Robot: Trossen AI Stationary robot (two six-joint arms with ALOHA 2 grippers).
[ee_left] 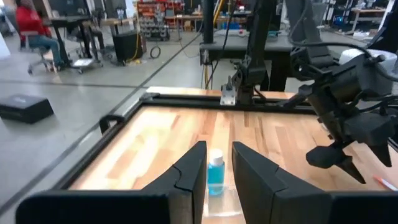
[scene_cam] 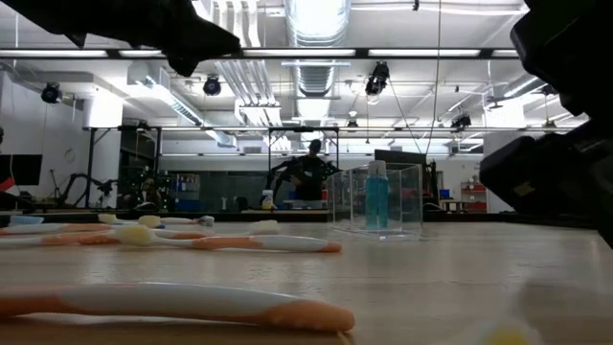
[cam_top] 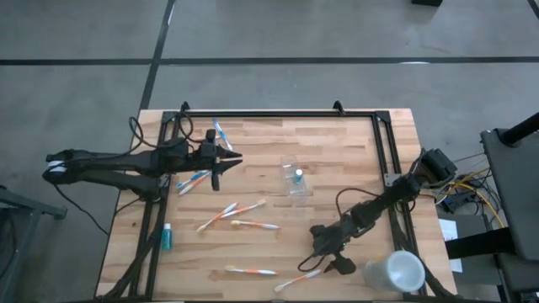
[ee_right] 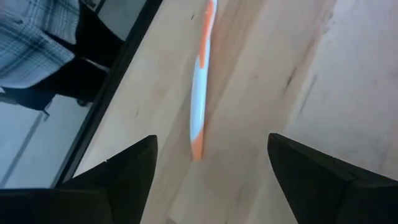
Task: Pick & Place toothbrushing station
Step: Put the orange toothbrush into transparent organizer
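Wooden counter point(cam_top: 337, 151) w/ black frame; clear plastic cup point(cam_top: 296, 179) near centre, small blue tube point(cam_top: 298, 175) upright inside it. Left gripper point(cam_top: 226, 162) hovers beside the cup toward the left arm, jaws narrowly apart, empty. Right gripper point(cam_top: 327, 257) sits low, nearer the front edge than the cup, jaws wide apart over an orange-white toothbrush point(ee_right: 200, 93); other toothbrushes point(cam_top: 232, 213) lie scattered between grippers; white opaque cup point(cam_top: 396, 272) just beside right gripper.

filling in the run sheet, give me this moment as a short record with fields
left gripper: raised over the table's left side, fingers close together, nothing visibly held
right gripper: open, low over an orange-and-white toothbrush
clear plastic cup: mid-table, holds a small blue tube
other toothbrushes: loose on the table
white cup: right front corner
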